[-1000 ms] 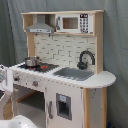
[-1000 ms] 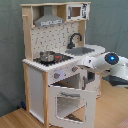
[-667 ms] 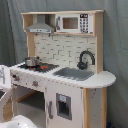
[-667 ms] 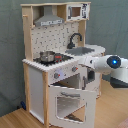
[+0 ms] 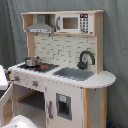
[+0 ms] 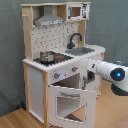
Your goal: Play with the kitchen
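Open oven door [image 6: 74, 102] across the kitchen [image 6: 60, 60] front; free countertop beside the sink [image 5: 73, 74].

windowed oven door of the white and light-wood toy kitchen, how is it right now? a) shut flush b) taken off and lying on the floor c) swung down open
c: in the second exterior view the windowed oven door hangs open, tilted outward below the knobs.

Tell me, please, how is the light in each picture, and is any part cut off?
In the first exterior view, soft even light; the arm is cut off at the lower left. In the second exterior view, the kitchen is lit evenly and the oven door hangs open.
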Action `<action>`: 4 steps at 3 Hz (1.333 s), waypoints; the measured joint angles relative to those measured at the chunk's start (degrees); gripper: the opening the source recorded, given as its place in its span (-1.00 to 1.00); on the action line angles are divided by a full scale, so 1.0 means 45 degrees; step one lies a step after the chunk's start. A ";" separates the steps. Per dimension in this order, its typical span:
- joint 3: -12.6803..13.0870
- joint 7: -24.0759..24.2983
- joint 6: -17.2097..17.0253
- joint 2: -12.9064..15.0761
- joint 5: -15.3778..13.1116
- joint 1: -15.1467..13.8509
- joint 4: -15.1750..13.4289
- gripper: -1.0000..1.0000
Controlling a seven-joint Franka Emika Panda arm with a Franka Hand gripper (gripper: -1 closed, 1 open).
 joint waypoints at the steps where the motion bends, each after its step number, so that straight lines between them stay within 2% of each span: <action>1: 0.0263 -0.0283 0.0396 -0.1156 -0.0488 0.0005 0.0002 1.00; 2: 0.0515 -0.0321 0.1234 -0.1463 -0.1465 0.0012 -0.0054 1.00; 3: 0.0520 -0.0281 0.2427 -0.1453 -0.2074 -0.0044 -0.0151 1.00; 4: 0.0463 -0.0101 0.3706 -0.1453 -0.2273 -0.0086 -0.0229 1.00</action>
